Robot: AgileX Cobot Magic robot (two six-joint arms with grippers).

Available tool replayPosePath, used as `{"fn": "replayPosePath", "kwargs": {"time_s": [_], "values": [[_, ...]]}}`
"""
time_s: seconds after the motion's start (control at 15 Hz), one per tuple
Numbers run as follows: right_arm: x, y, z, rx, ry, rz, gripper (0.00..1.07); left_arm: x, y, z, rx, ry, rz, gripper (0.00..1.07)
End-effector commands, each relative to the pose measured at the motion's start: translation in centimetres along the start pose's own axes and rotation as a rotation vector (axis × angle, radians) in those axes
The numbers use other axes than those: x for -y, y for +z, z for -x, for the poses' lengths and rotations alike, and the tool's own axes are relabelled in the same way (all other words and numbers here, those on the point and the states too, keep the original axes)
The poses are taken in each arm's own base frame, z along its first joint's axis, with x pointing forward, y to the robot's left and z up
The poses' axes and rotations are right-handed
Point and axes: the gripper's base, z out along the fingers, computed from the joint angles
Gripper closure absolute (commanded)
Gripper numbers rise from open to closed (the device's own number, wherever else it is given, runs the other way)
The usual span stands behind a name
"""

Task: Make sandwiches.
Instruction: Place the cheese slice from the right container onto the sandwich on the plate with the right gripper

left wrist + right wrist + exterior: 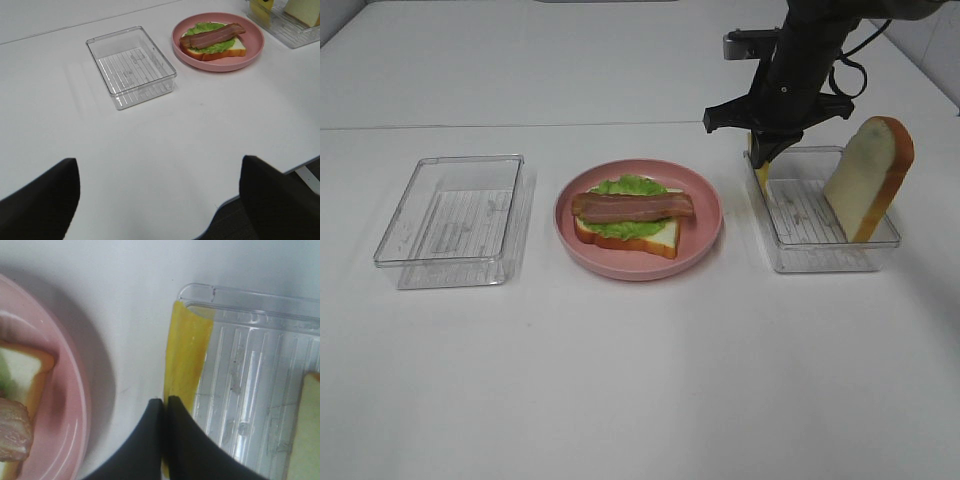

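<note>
A clear tray (131, 66) sits beside the pink plate (254, 50); sandwich (220, 49) on it (bacon (212, 35) topmost).

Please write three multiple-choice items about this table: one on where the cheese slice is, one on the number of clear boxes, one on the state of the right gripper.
1. Where is the thin yellow cheese slice?
A. On the round pink plate
B. In the left clear plastic box
C. At a wall of the right clear plastic box

2. How many clear boxes stand on the white table?
A. One
B. Two
C. Three

3. How is the right gripper?
A. Closed on the cheese slice
B. Wide open
C. Closed on the plate's rim

Key: 1 C, the slice stands along that box's wall; 2 B, one box on each side of the plate; 3 A, its jaws meet on the yellow slice.
</note>
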Motion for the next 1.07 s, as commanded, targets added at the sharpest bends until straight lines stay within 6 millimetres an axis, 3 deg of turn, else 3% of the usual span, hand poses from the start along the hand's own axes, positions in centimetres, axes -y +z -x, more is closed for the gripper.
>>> {"fn": "replayPosePath", "kwargs": {"time_s": [0.07,0.27,0.47,0.6,0.73,0.87,0.93,1.07], "values": [[0.4,-0.9,0.4,0.012,-0.016,-0.017,1.07,0.0,-0.1,0.0,0.016,-0.005,-0.004,0.24],[0.4,-2.4,1.3,0.025,-0.010,-0.017,1.07,0.0,-0.1,0.0,0.016,-0.005,-0.004,0.24],[0.3,-6.4,2.6,0.085,0.005,0.014,1.07,0.0,-0.1,0.0,0.016,-0.005,-0.004,0.24],[0.0,-7.4,2.6,0.102,0.016,0.049,1.07,0.0,-0.1,0.0,0.016,-0.005,-0.004,0.24],[-1.3,-9.7,2.7,0.136,-0.001,0.191,1.07,0.0,-0.1,0.0,0.016,-0.005,-0.004,0.24],[-2.4,-10.2,2.5,0.125,-0.012,0.319,1.07,0.0,-0.1,0.0,0.016,-0.005,-0.004,0.24],[-4.0,-10.4,2.1,0.107,-0.023,0.499,1.07,0.0,-0.1,0.0,0.016,-0.005,-0.004,0.24],[-5.3,-9.4,1.5,0.088,0.005,0.656,1.07,0.0,-0.1,0.0,0.016,-0.005,-0.004,0.24]]}}
